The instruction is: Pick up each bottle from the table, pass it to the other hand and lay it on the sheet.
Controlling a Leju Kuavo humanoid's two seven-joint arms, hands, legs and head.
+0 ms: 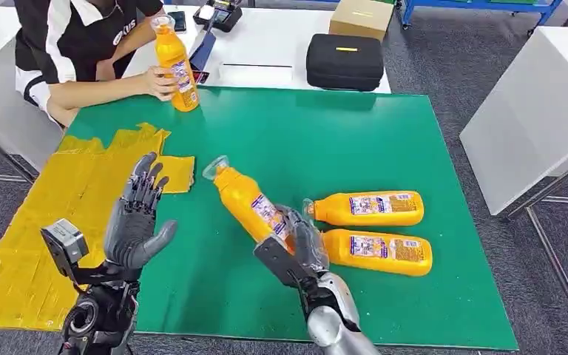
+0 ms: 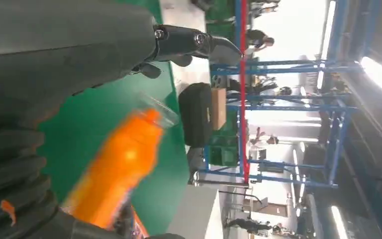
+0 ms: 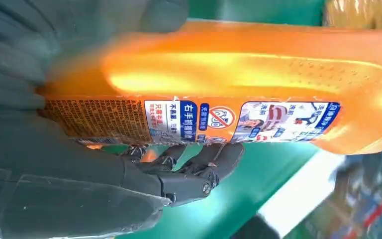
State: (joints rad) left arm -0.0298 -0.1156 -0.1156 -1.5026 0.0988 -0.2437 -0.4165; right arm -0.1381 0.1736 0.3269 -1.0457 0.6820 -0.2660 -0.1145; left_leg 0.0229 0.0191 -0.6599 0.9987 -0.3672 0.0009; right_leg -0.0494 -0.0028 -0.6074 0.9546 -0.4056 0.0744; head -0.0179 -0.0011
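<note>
Four orange plastic detergent bottles on or over a green table mat.
Right hand [image 1: 301, 238] grips one tilted bottle [image 1: 250, 203] by its base above the mat [image 1: 325, 140]; left hand [image 1: 137, 218] raised, fingers spread, holding nothing. Two bottles [image 1: 370, 208] [image 1: 381, 251] lie side by side on the mat; a person steadies the fourth [image 1: 175, 64] upright. Crinkled yellow sheet [image 1: 52, 222] lies left.

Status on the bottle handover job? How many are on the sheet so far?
None laid down yet: the crinkled yellow sheet carries no bottle. In hand: the right hand grips an orange plastic bottle, tilted toward the left hand, which is raised with fingers spread, nothing in it. Left: two orange bottles lie side by side on the green mat, and a person's hand holds a fourth upright.
</note>
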